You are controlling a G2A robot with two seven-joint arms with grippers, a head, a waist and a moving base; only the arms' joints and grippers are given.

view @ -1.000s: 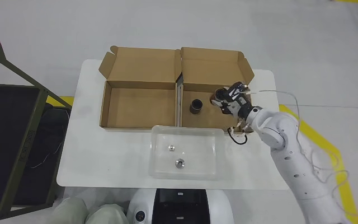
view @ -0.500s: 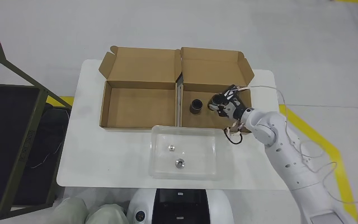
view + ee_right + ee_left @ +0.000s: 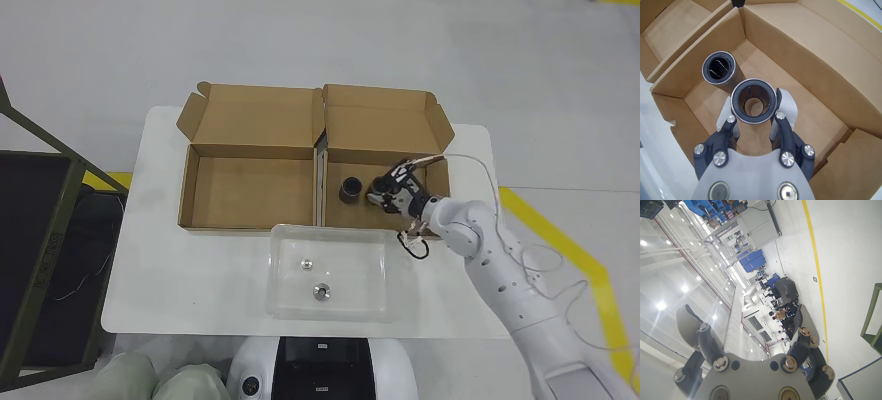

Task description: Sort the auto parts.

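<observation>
Two boxes (image 3: 250, 190) top the white table (image 3: 160, 260); right end effector (image 3: 388, 190) clamps a bearing (image 3: 753, 118), left end effector (image 3: 743, 313) gapes.

A white counter (image 3: 150, 280) sits mid-frame. On its upper part two open cardboard boxes stand side by side, the left box (image 3: 186, 195) and the right box (image 3: 385, 125). A clear tray (image 3: 276, 270) lies just below them.
</observation>
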